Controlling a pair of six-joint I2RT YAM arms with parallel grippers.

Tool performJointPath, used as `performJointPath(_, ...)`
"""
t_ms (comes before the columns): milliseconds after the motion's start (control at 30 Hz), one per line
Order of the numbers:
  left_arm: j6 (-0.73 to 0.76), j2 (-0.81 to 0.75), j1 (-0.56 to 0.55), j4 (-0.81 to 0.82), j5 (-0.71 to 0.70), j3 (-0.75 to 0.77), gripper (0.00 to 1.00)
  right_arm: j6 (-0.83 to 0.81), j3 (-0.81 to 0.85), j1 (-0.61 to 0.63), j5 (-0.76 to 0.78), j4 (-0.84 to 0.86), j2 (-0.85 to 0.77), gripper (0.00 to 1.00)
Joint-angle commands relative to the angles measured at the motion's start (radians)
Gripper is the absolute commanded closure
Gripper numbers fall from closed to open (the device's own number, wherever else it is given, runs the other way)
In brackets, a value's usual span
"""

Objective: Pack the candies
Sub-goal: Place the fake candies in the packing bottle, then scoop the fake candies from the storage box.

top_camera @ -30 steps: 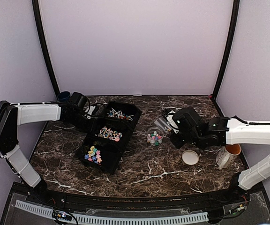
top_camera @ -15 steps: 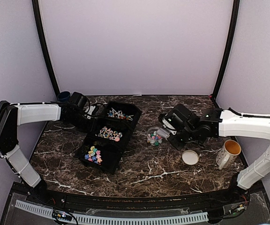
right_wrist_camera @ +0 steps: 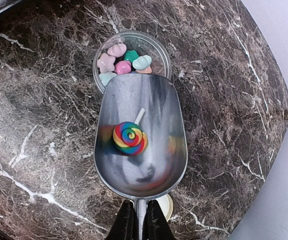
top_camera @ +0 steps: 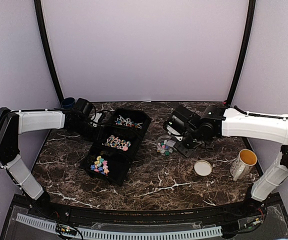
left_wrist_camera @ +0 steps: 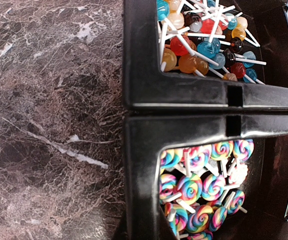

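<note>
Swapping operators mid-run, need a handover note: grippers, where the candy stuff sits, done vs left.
Left gripper: shut, at the black tray's left edge; any grip unclear.
Right gripper: shut on the scoop by its handle, one swirl lollipop inside, tip at the clear cup's rim.
Done: a few candies in the cup; tray sections stocked.
Left: tip the lollipop in, likely more scoops; lid lies off, near the mug.

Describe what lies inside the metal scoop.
One rainbow swirl lollipop lies in the scoop. Its tip hides part of the cup beneath.
</note>
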Motion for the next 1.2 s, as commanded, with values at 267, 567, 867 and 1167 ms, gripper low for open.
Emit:
performJointPath(267,-0.020,-0.084,0.001,0.076,0.073,0.060,1.00,-0.007,0.112,0.012,-0.006,-0.135,0.035,1.00)
performJointPath(567,-0.022,-0.083,0.001,0.075,0.078,0.059,1.00,-0.030,0.165,0.012,-0.007,-0.187,0.098,1.00)
performJointPath(867,-0.022,-0.083,0.001,0.077,0.084,0.060,1.00,-0.034,0.205,0.015,0.019,-0.208,0.109,1.00)
performJointPath(1167,-0.017,-0.067,-0.001,0.072,0.127,0.068,1.00,-0.132,0.316,0.061,0.017,-0.173,0.071,1.00)
